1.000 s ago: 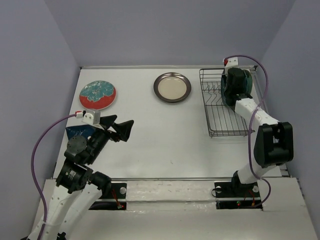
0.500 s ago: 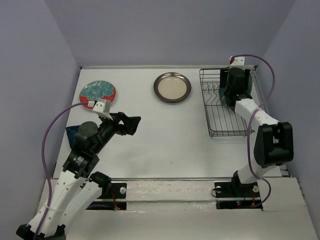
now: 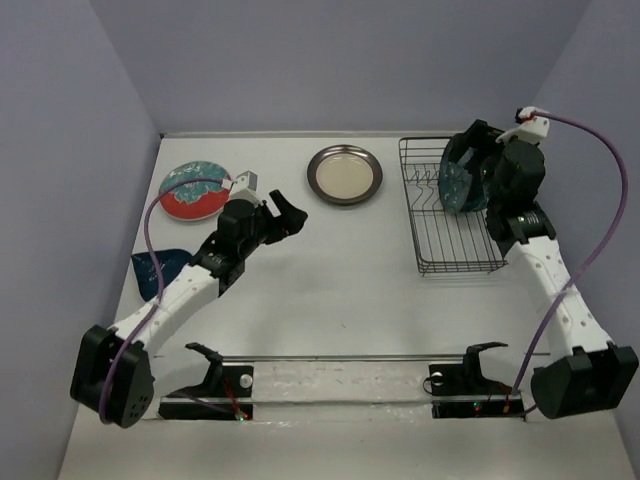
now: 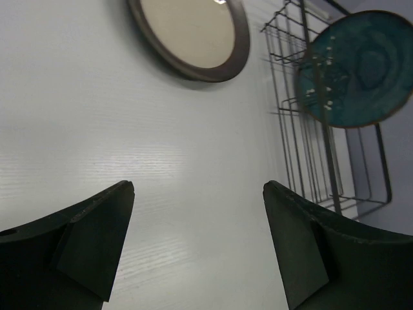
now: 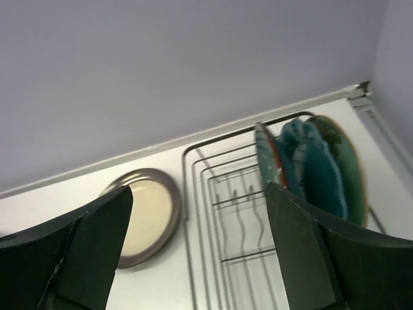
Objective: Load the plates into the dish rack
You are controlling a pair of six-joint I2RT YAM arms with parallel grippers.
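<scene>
The black wire dish rack (image 3: 455, 245) stands at the back right, with several plates (image 3: 455, 185) upright at its far end. In the right wrist view these are teal plates (image 5: 326, 168) and a red-rimmed one (image 5: 265, 152). My right gripper (image 3: 478, 160) hovers over them, open and empty (image 5: 198, 189). A brown-rimmed cream plate (image 3: 344, 174) lies flat at the back centre. My left gripper (image 3: 288, 218) is open just short of it, above bare table (image 4: 198, 185). A red-rimmed flowered plate (image 3: 195, 190) and a dark teal plate (image 3: 158, 268) lie at the left.
The near part of the dish rack (image 4: 310, 148) holds nothing. Lilac walls close in the table on the left, back and right. The left arm's purple cable (image 3: 150, 225) loops over the left-hand plates.
My right gripper has opened, letting go of a teal plate in the rack, and has drawn up and back. My left arm has stretched forward and right towards the cream plate.
</scene>
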